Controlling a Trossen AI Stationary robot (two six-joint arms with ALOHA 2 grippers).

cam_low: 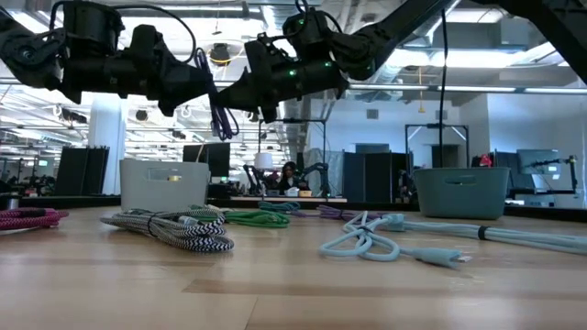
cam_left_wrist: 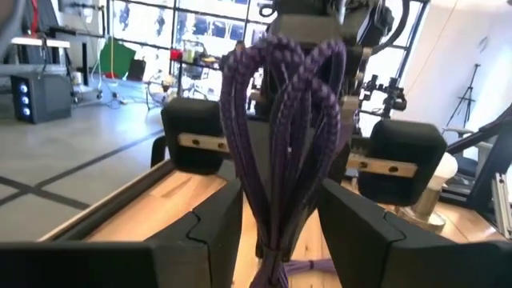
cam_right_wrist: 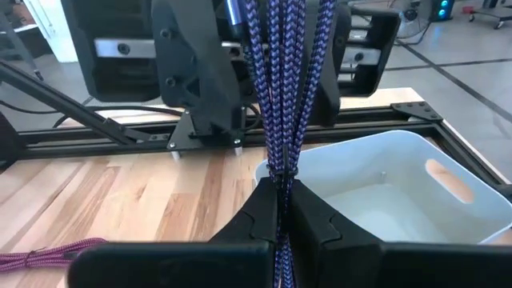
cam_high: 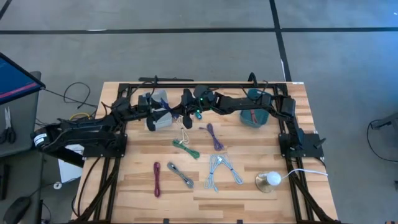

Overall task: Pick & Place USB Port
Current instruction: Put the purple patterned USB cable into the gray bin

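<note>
Between the right gripper's (cam_right_wrist: 284, 210) clamped fingers you see the purple cable (cam_right_wrist: 282, 96), hanging mid-frame over the white bin (cam_right_wrist: 384, 192), while the left gripper (cam_left_wrist: 280, 228) stands apart around it.

Lamp (cam_high: 269, 180), scissors (cam_high: 8, 124), monitor (cam_high: 15, 78)

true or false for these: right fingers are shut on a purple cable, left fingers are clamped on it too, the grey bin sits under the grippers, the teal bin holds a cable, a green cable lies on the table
1. The right gripper is shut on the purple cable. True.
2. The left gripper clamps it too. False: its fingers stand open on either side of the cable.
3. The grey bin sits below the grippers. True.
4. The teal bin holds a cable. Cannot be confirmed; an arm covers it.
5. A green cable lies on the table. True.
</note>
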